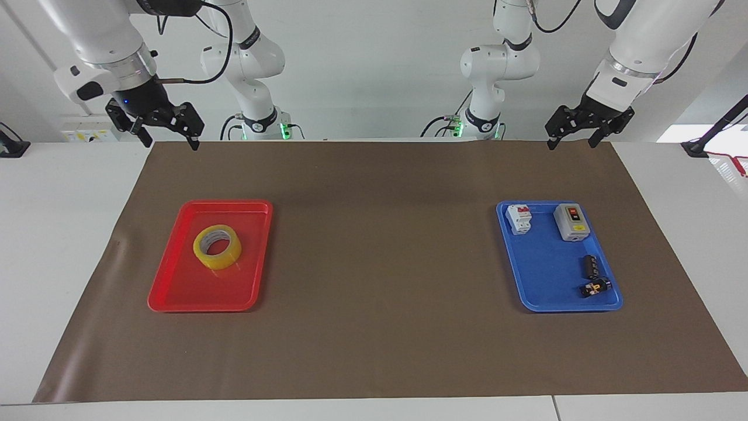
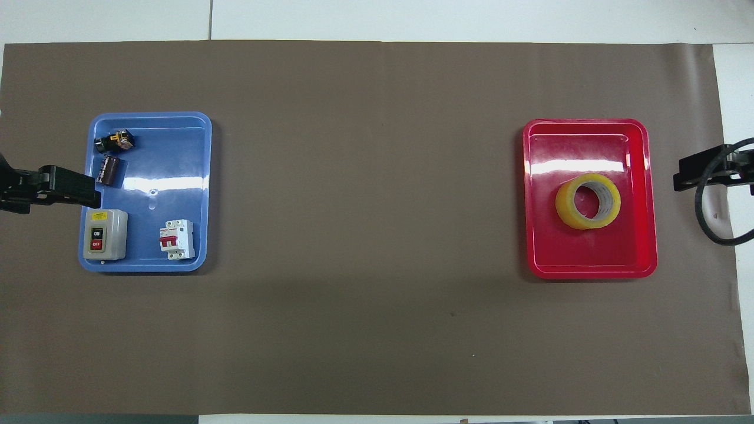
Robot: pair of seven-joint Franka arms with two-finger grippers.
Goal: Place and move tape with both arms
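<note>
Brown mat (image 1: 380, 245), tape (image 1: 217, 247) in red tray (image 1: 175, 292), switches in blue tray (image 1: 543, 292), both arms' jaws released.

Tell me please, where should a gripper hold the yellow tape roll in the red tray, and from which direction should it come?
Probably from straight above. The tape lies flat in the red tray, its hole facing up, so one finger could go into the white core and the other outside the ring wall, pinching the wall. The right gripper, open and raised at that end of the table, seems best placed.
</note>
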